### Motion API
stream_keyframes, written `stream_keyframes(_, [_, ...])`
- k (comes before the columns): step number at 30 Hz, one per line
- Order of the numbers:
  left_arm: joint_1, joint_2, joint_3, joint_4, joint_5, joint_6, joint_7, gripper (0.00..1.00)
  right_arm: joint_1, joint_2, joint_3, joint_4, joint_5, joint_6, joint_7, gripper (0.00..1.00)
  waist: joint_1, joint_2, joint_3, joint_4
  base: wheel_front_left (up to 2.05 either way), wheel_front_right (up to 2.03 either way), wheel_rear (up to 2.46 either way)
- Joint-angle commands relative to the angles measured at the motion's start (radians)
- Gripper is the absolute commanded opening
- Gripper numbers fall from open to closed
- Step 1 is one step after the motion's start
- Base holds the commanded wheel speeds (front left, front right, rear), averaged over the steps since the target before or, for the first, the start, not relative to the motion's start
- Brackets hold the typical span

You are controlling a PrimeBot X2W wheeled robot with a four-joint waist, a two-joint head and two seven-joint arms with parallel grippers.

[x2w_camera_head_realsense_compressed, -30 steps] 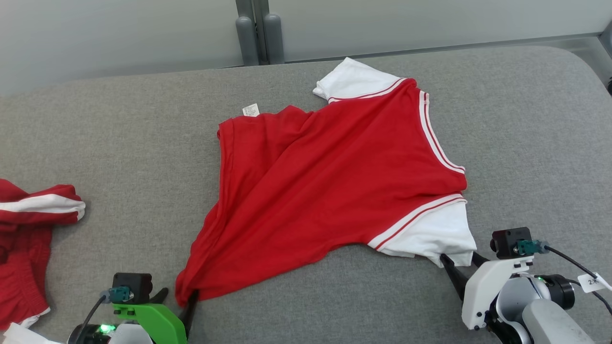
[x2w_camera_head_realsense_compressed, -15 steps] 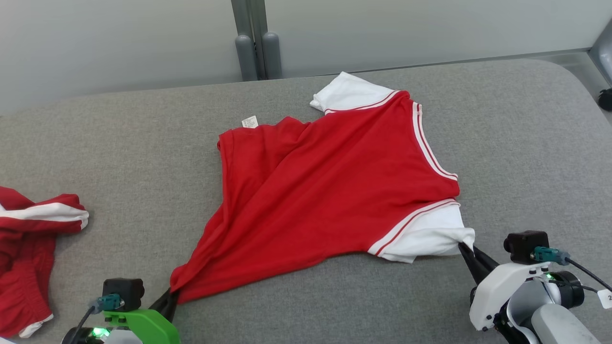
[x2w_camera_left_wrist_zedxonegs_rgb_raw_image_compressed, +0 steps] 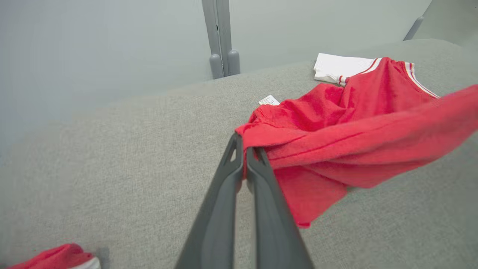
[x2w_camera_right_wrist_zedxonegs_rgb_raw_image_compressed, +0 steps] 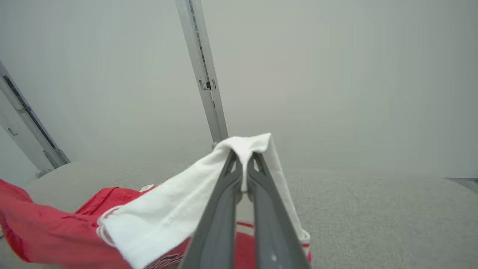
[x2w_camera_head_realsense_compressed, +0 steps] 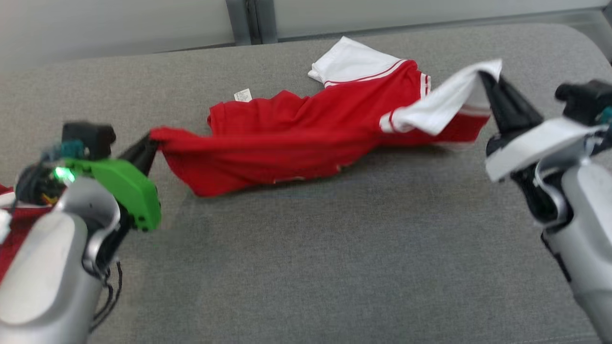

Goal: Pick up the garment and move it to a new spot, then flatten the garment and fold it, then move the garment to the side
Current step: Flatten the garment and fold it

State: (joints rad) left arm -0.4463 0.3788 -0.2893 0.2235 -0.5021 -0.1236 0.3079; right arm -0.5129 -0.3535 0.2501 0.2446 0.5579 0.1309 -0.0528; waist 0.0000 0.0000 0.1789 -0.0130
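The red short-sleeved jersey with white sleeves and striped trim [x2w_camera_head_realsense_compressed: 296,143] lies across the middle of the grey fabric-covered surface [x2w_camera_head_realsense_compressed: 334,267], with its near edge held off that surface. The left gripper [x2w_camera_head_realsense_compressed: 153,141] is clenched on the red hem corner. The right gripper [x2w_camera_head_realsense_compressed: 484,78] is clenched on the near white sleeve [x2w_camera_head_realsense_compressed: 440,107]. The two grips stand well apart, so the cloth between them hangs as a stretched band. This spread most likely prepares the garment for carrying to a new spot without bunching. The far white sleeve [x2w_camera_head_realsense_compressed: 349,64] and the far part of the body rest on the surface. A second red-and-white garment [x2w_camera_left_wrist_zedxonegs_rgb_raw_image_compressed: 56,257] lies well apart at the left.
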Motion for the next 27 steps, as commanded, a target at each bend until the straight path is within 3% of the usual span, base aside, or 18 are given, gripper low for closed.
stream_keyframes(1, [-0.103,0.013,-0.006,0.015,-0.008,-0.005,0.029,0.00,-0.089,-0.024,0.003,0.010,0.010,0.000,0.000,0.00,0.0000,0.0000,0.131,0.011,0.00,0.00,0.00])
stream_keyframes(10, [-0.656,0.031,-0.087,0.198,-0.061,-0.008,0.140,0.00,-0.633,-0.066,0.058,0.147,0.025,0.000,-0.025,0.00,0.0000,0.0000,0.324,0.014,0.00,0.00,0.00])
stream_keyframes(21, [-1.152,0.022,-0.123,0.439,-0.101,-0.008,0.057,0.00,-1.156,-0.079,0.160,0.354,0.042,0.000,-0.080,0.00,0.0000,0.0000,0.377,-0.004,0.00,0.00,0.00])
stream_keyframes(27, [-1.285,0.020,-0.148,0.561,-0.113,-0.008,-0.005,0.00,-1.293,-0.074,0.239,0.451,0.060,0.000,-0.087,0.00,0.0000,0.0000,0.379,-0.024,0.00,0.00,0.00])
